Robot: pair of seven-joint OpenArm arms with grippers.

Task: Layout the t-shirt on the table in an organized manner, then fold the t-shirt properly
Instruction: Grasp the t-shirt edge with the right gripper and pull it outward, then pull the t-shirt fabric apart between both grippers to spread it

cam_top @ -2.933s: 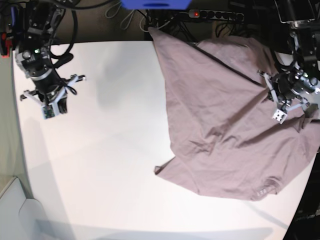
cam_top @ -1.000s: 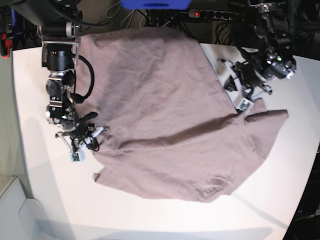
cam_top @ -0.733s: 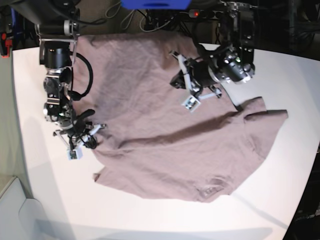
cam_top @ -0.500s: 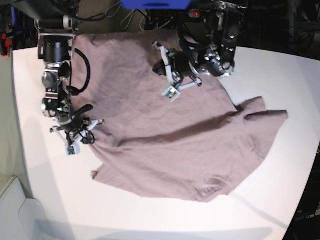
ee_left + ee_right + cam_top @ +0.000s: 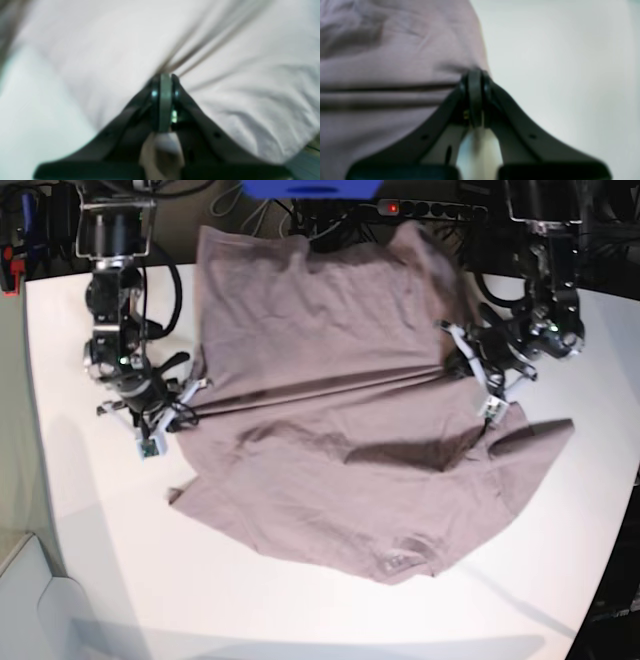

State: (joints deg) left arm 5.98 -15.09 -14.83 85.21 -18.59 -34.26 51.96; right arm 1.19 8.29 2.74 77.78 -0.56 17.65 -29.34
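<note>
Pinching the t-shirt (image 5: 330,440), both the left gripper (image 5: 162,80) and right gripper (image 5: 475,75) look blurred, cloth hiding fingertips

- I am looking at a large, smooth white tabletop with curved edges (image 5: 110,580), which is carrying everything here and is running out past the cloth on my near side and on both flanks.
- A dusty mauve short-sleeved cotton t-shirt (image 5: 330,470) is lying directly on it, spreading over most of the middle and far part of the surface.
- The shirt's far edge is reaching the table's back edge, where dark cables are showing behind.
- A taut crease is running straight across the cloth from one side to the other.
- The near hem is resting flat, with bare white surface showing below it.
- One sleeve is lying out toward the base view's right.
</note>
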